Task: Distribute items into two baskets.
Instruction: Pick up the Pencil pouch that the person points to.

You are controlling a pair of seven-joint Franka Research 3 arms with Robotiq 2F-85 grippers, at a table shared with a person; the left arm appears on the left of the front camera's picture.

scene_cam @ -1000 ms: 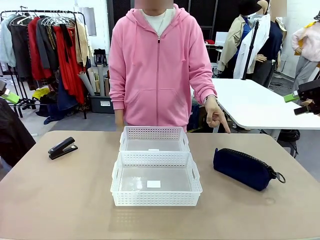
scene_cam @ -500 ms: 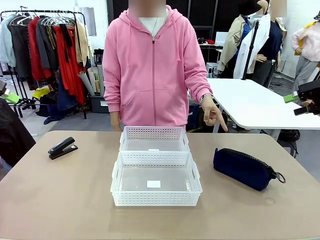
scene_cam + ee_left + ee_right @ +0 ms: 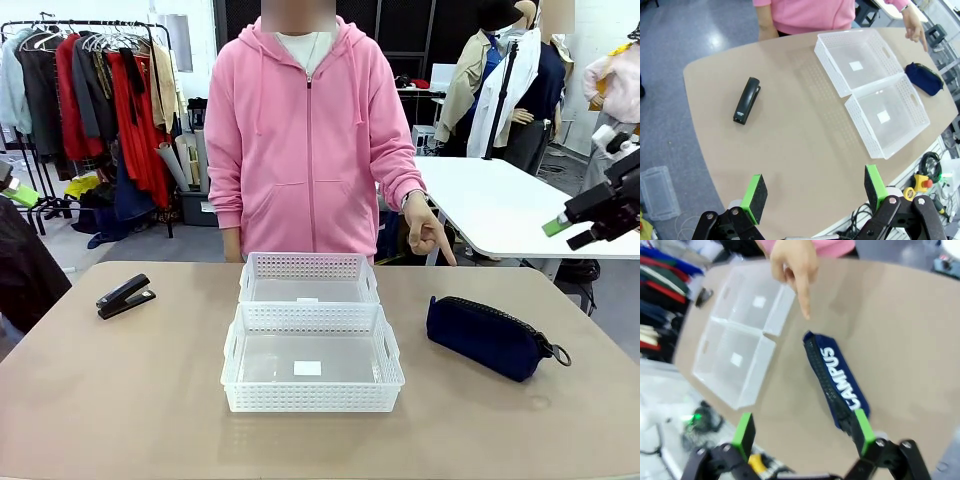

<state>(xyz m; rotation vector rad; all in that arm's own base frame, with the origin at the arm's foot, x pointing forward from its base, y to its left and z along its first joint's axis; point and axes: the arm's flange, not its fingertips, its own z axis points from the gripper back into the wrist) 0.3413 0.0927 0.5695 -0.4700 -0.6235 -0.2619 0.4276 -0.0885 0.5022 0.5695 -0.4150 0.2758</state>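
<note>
Baskets stood empty: the near basket [image 3: 312, 398] and the far basket [image 3: 308, 266] sat touching end to end at the middle of the table [image 3: 110, 400], with no item in either. Nothing had been distributed yet. The stapler [image 3: 125, 296] lay on the bare table at about ten o'clock from the near basket, well apart from it. The pouch [image 3: 487, 337] lay at three o'clock, near but not touching. The person's hand [image 3: 428, 228] pointed down towards the pouch from about eleven o'clock of it. The right gripper [image 3: 568, 232] hung in the air at two o'clock of the pouch, fingers spread and holding nothing. The left gripper [image 3: 814, 192] hovered high over the table, likewise spread and unladen. By my judgement the whole task was left to do: each item had to be picked up and one set into each basket, with the pouch probably first, given the pointing finger.
</note>
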